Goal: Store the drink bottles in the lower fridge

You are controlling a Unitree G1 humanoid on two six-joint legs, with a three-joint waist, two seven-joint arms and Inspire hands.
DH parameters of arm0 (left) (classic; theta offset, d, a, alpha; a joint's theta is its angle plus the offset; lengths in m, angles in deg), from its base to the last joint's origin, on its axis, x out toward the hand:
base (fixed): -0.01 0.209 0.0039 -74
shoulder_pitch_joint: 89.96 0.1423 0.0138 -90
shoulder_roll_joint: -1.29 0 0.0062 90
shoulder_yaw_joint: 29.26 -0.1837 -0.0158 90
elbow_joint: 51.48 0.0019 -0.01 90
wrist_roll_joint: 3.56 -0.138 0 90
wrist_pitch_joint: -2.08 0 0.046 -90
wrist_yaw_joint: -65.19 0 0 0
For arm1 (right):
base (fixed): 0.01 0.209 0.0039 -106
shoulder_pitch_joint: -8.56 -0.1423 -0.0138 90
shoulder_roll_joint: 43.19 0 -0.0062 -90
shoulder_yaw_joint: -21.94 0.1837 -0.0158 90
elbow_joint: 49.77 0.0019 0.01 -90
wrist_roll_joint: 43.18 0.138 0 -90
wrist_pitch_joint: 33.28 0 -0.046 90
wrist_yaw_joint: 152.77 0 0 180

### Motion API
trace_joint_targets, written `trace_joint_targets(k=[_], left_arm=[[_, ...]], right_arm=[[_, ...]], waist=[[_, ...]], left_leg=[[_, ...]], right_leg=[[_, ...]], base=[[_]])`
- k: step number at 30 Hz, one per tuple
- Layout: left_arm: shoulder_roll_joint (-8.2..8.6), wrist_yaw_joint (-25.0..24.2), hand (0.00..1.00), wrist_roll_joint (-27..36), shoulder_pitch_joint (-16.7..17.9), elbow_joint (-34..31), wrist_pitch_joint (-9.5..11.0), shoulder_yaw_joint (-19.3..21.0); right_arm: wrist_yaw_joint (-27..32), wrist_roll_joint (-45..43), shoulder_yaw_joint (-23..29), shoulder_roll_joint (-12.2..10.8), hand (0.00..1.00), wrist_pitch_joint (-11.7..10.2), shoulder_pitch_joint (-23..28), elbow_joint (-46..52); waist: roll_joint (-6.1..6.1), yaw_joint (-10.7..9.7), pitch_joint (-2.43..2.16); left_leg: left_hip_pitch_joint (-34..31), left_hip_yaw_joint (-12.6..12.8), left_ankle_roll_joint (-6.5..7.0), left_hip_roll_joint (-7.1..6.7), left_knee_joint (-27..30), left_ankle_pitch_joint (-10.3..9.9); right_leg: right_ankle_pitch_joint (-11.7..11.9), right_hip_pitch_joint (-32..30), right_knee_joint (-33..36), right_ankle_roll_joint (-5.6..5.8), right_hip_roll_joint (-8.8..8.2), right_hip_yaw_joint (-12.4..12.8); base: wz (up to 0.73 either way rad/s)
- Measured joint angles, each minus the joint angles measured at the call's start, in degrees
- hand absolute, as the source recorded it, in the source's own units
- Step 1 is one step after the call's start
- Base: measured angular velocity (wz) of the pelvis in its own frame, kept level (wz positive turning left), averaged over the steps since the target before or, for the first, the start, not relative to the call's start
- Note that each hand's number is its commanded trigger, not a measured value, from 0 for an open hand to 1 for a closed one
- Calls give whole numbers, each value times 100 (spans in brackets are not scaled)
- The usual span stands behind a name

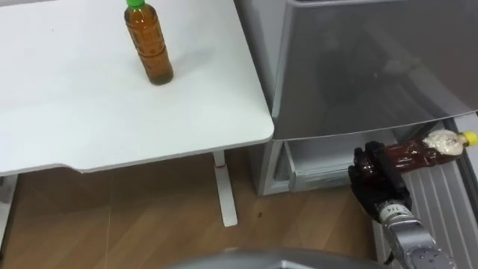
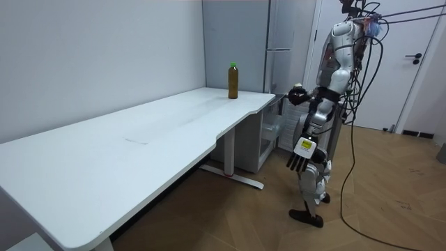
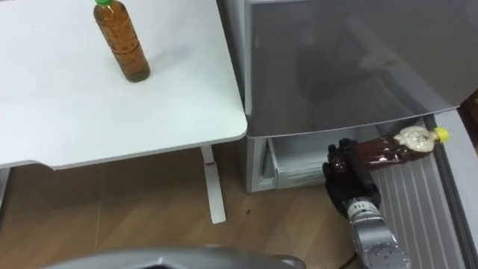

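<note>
Two bottles of brown drink are in play. One, the green-capped bottle (image 1: 148, 41), stands upright on the far part of the white bench (image 1: 89, 112), well apart from the robot's hands. The other, the yellow-capped bottle (image 1: 420, 148), lies almost level in the right hand (image 1: 379, 179), whose fingers are wrapped around its lower half. Its cap points to the right.

To the right of the bench stands a grey fridge (image 1: 358, 67). Its lower compartment is open, and a pale drawer (image 1: 317, 168) shows inside, just left of the hand. The held bottle hovers near that opening, above a ribbed panel (image 1: 447, 200) that looks like the inside of the lower door. It has not yet been set down anywhere.

From across the room, the robot stands upright at the far end of the bench, facing the fridge. The left hand (image 2: 301, 159) hangs at its side with fingers relaxed and holding nothing.

Several things could go wrong from here. The bottle is gripped near one end while lying sideways, so the heavier free end could sag and slide out of the fingers. The opening sits low beneath the closed upper door, so the cap end could knock that door's lower edge or the drawer on the way in. Released on its side, the bottle could roll back out onto the floor.
</note>
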Motion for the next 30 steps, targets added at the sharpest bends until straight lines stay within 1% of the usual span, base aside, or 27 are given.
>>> trace_joint_targets(k=[2,6,7,9,10,11,12,13,14,15,17,18,19,20,21,22,24,26,27,28,29,30], left_arm=[[-6,-3,0,-1,-2,-16,-2,2],[-12,-103,0,-4,-6,-42,-41,-1],[-25,-137,0,-1,-97,-53,-62,-1],[-40,-241,0,-3,-222,-42,-90,-4],[-48,-280,0,-3,-270,-39,-111,-5],[-67,-309,0,-34,-449,-26,-125,-13],[-89,-331,0,-55,-506,1,-129,-19],[-151,-338,0,-59,-682,46,-131,-49],[-224,-343,0,-61,-851,83,-125,-51],[-256,-344,0,-61,-925,123,-122,-52],[-343,-348,0,-42,-1162,256,-67,-130],[-348,-358,0,-35,-1238,326,-71,-141],[-349,-387,0,-17,-1395,447,-74,-191],[-348,-406,0,0,-1523,488,-82,-275],[-350,-414,0,15,-1638,552,-76,-353],[-351,-414,0,30,-1702,605,-67,-379],[-376,-383,0,91,-1889,717,-49,-535],[-394,-325,0,66,-2092,839,-16,-757],[-402,-322,0,65,-2132,877,5,-804],[-401,-320,0,66,-2167,887,34,-823],[-403,-305,0,79,-2171,890,66,-924],[-400,-293,0,79,-2163,890,74,-969]], right_arm=[[9,16,52,3,100,0,-203,-355],[41,185,191,4,100,2,-325,-612],[45,290,219,15,100,-2,-463,-798],[76,332,259,57,100,0,-858,-1208],[80,314,260,97,100,0,-1186,-1537],[74,319,258,136,100,1,-1521,-1864],[74,317,258,159,100,1,-1678,-2026],[75,314,257,200,100,2,-1963,-2300],[74,315,256,228,100,13,-2157,-2467],[59,322,256,236,100,20,-2259,-2548],[-172,308,261,279,100,15,-2541,-2861],[-168,306,261,303,100,15,-2611,-2930],[-167,317,262,346,100,12,-2776,-3061],[-169,317,262,378,100,13,-2927,-3177],[-175,312,260,389,100,21,-3074,-3333],[-175,312,260,389,100,35,-3138,-3413],[-174,312,244,394,100,91,-3241,-3575],[-174,21,221,398,100,112,-3354,-3854],[-172,-84,204,398,100,118,-3380,-3922],[-166,-194,182,398,100,153,-3414,-3960],[-166,-219,182,398,100,163,-3460,-3996],[-163,-225,182,399,100,166,-3492,-4021]], waist=[[-23,-1,4],[-8,86,1],[-2,99,4],[12,113,5],[23,122,12],[40,131,20],[64,133,18],[61,150,43],[42,195,68],[47,237,72],[33,286,110],[38,288,114],[57,297,127],[80,303,152],[93,325,164],[95,339,172],[91,457,178],[79,619,189],[70,644,191],[63,741,194],[62,782,195],[58,799,201]], left_leg=[[-107,-107,1,-6,66,-1],[-334,-195,1,-4,164,0],[-484,-232,1,-4,248,0],[-768,-261,13,-1,360,9],[-939,-268,26,-1,424,20],[-1153,-308,31,-2,523,23],[-1258,-330,36,-3,575,25],[-1471,-375,41,-7,682,29],[-1668,-396,51,-13,773,36],[-1769,-396,51,-13,833,36],[-2169,-424,53,-3,1059,38],[-2281,-425,53,0,1134,37],[-2524,-425,58,0,1276,38],[-2757,-425,73,1,1417,45],[-2964,-429,89,0,1532,55],[-3054,-430,97,-3,1581,60],[-3332,-409,112,-6,1704,63],[-3653,-402,136,-20,1820,98],[-3735,-397,132,-23,1846,114],[-3916,-395,124,-26,1895,146],[-4097,-395,116,-43,1915,195],[-4168,-399,118,-63,1913,224]], right_leg=[[0,-30,-10,-1,-6,-96],[-7,-221,45,-17,-10,-187],[-13,-350,120,-27,-25,-244],[-12,-613,258,-33,-31,-267],[-7,-787,346,-41,-43,-276],[-6,-999,452,-44,-56,-306],[-7,-1099,510,-45,-64,-325],[-20,-1289,631,-62,-88,-380],[-60,-1519,810,-78,-111,-384],[-80,-1642,919,-85,-123,-382],[-99,-2027,1232,-108,-163,-429],[-99,-2132,1288,-109,-169,-427],[-101,-2362,1417,-113,-190,-427],[-103,-2585,1541,-119,-208,-424],[-107,-2789,1659,-129,-221,-419],[-113,-2889,1720,-138,-233,-413],[-171,-3201,1922,-162,-279,-407],[-214,-3588,2154,-162,-305,-360],[-217,-3695,2213,-167,-313,-349],[-219,-3903,2313,-173,-326,-339],[-212,-4119,2398,-190,-365,-355],[-212,-4202,2452,-204,-397,-367]], base=[[21],[14],[12],[10],[7],[9],[15],[16],[11],[5],[0],[0],[0],[0],[0],[0],[0],[0],[0],[-5],[0],[7]])
